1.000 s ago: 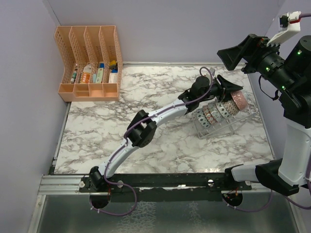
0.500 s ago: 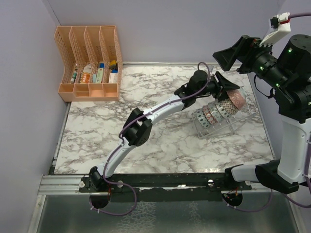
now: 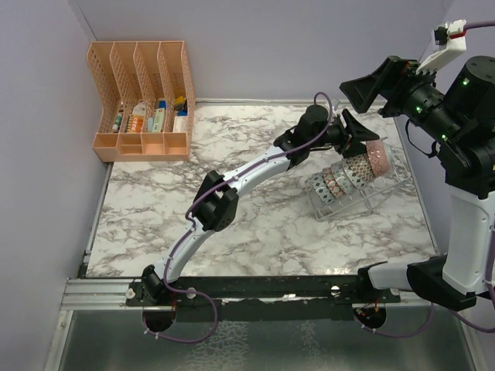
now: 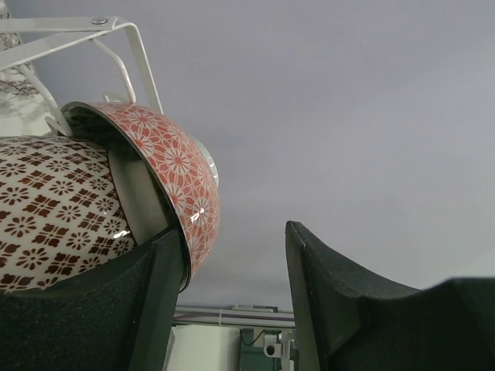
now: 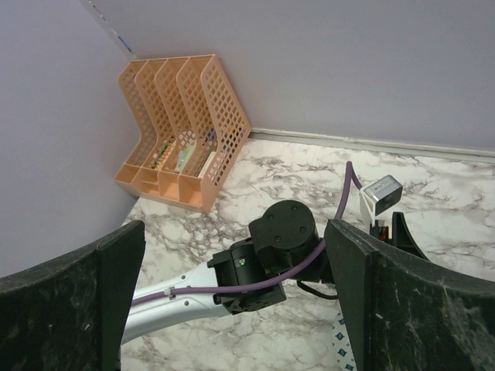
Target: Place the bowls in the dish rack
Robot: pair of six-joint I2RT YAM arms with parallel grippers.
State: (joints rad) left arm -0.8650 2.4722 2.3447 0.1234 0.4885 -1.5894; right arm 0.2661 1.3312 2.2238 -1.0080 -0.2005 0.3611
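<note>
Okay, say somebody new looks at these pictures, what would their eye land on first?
Most likely the row of patterned bowls standing on edge in the clear dish rack at the right of the marble table, with the left gripper open beside the red bowl at the far end. Next come the peach organizer in the far left corner and the right gripper, raised and open.

The clear dish rack (image 3: pixel 373 198) stands on the right. Patterned bowls (image 3: pixel 340 178) stand on edge inside it, the red bowl (image 3: pixel 380 158) farthest back.
</note>
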